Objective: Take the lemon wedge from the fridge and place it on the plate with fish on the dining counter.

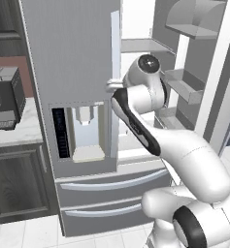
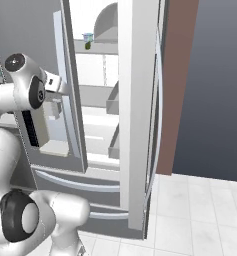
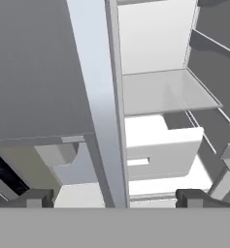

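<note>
Standing w/ its right door swung open, the fridge (image 1: 73, 72) is showing a white interior in the left base view, left door shut w/ the water dispenser panel (image 1: 85, 133) on its front and two drawers (image 1: 111, 191) below. The arm is reaching up from lower right, its wrist sitting at the inner edge of the shut door, just beside the door handle. Door bins (image 1: 187, 87) are hanging on the open door at right. A dark appliance (image 1: 5, 99) is sitting on the tabletop (image 1: 19, 133) left of the fridge.

Right base view: the lemon wedge (image 2: 88, 45) is lying on the upper fridge shelf (image 2: 97, 49), a tiny dark-olive piece touching or just beside a pale blue cup (image 2: 88, 37); can't tell which. The wrist is pointing toward the shut door's edge, well below that shelf. The open door is standing edge-on in the middle of this view.

Hand view: the tool (image 3: 114, 197) is spread wide, released, holding nothing, w/ its two dark fingertips (image 3: 31, 197) straddling the shut door's light inner edge. Beyond that edge, a glass shelf (image 3: 165, 94) and a white crisper drawer (image 3: 160, 150) are showing inside. The dispenser recess is showing at lower left.
</note>
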